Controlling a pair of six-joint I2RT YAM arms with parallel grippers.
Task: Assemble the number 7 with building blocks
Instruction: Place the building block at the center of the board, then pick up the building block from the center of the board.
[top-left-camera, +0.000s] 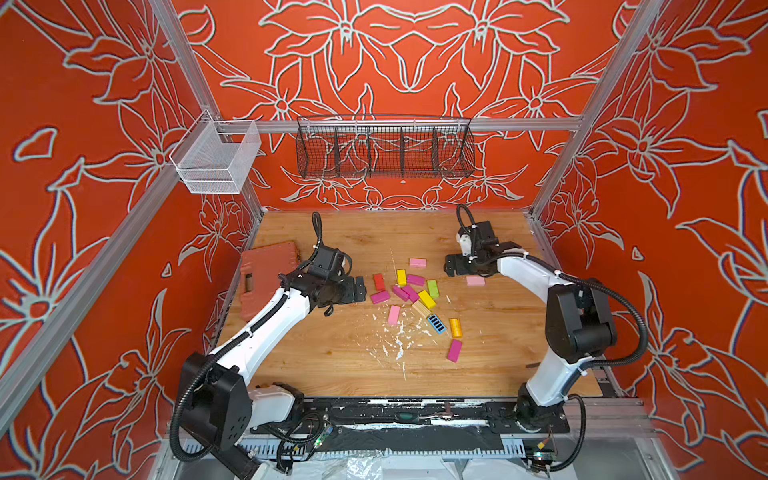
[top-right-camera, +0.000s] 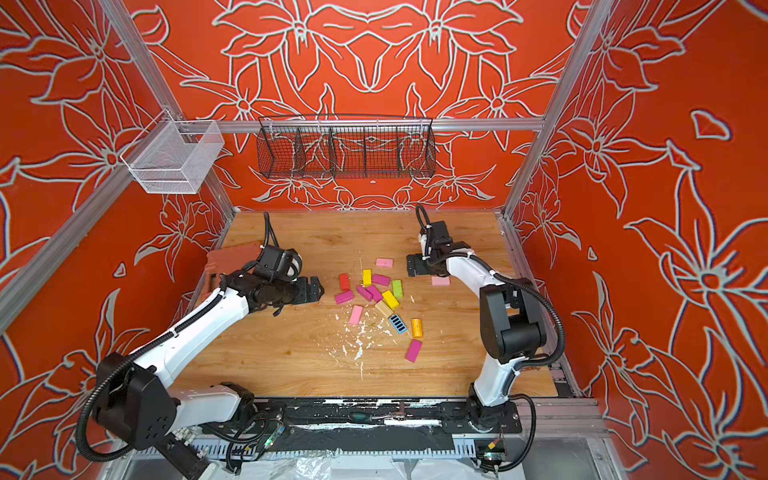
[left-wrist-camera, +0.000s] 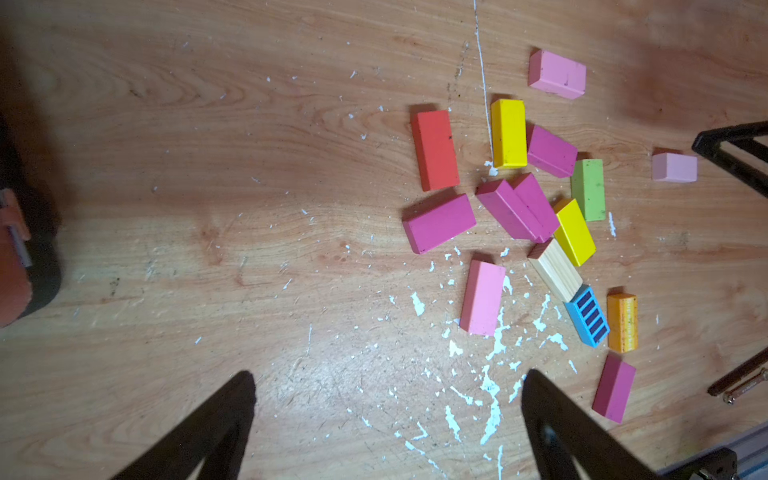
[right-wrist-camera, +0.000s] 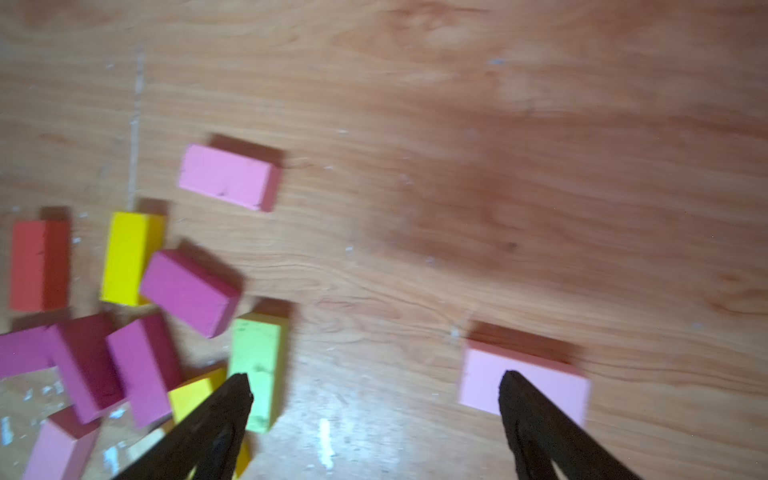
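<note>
Hovering low over the wooden table (top-left-camera: 332, 365), the left gripper (left-wrist-camera: 390, 380) has its jaws spread wide with nothing between them. It sits just beside the building blocks (top-left-camera: 405, 293), on the side of the red-brown tool case (top-left-camera: 266, 278). The blocks lie loose mid-table at mixed angles. A red block (top-left-camera: 379, 282) and a magenta block (top-left-camera: 380, 296) are nearest the left gripper. A yellow block (top-left-camera: 401, 277), a green block (top-left-camera: 432, 288) and a second yellow block (top-left-camera: 427, 299) crowd two touching magenta ones. A bare wood block (top-left-camera: 420, 308) and a striped blue block (top-left-camera: 436, 324) lie end to end, with an orange block (top-left-camera: 455, 328) just beside them. White flecks (top-left-camera: 395, 345) litter the table in front of the pile. The right gripper (right-wrist-camera: 376, 380) is also spread wide and empty. A lone light pink block (top-left-camera: 476, 281) lies flat, apart from the pile and just beside that gripper. In the right wrist view one fingertip (right-wrist-camera: 523, 399) overlaps this block; the blur hides whether they touch.
</note>
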